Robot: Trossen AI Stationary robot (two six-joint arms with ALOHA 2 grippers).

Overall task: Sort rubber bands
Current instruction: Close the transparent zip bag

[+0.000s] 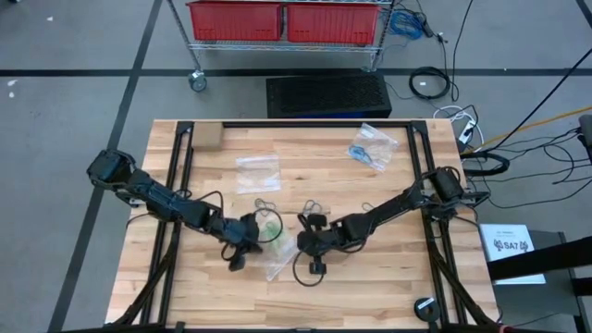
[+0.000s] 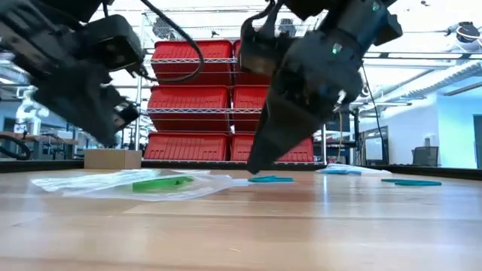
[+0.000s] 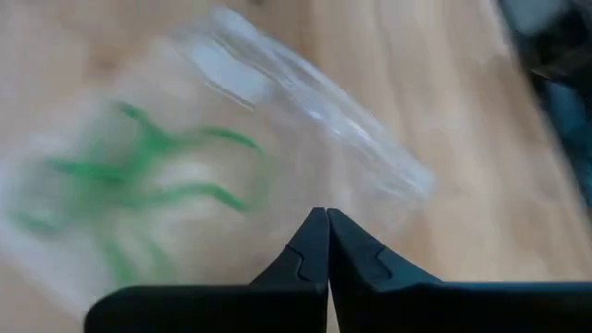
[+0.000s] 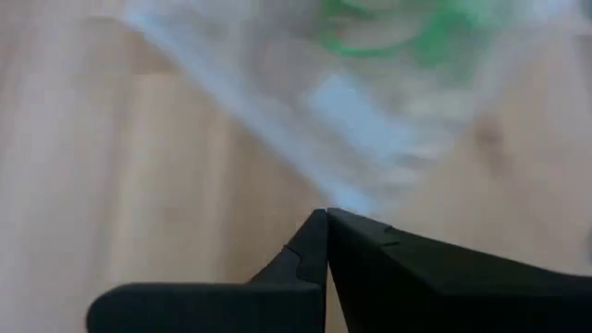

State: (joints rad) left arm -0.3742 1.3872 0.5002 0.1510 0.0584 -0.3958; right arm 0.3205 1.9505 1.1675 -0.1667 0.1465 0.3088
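Both grippers, left [image 1: 242, 242] at 9 o'clock and right [image 1: 305, 242] at 3 o'clock of the clear bag [image 1: 275, 252] of green rubber bands [image 3: 157, 176], have fingers pressed closed, empty above the table.

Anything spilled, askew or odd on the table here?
Nothing looks damaged or spilled. Three clear plastic bags lie apart: one holding green rubber bands between the shut left gripper and shut right gripper, one holding blue bands, one apparently empty.
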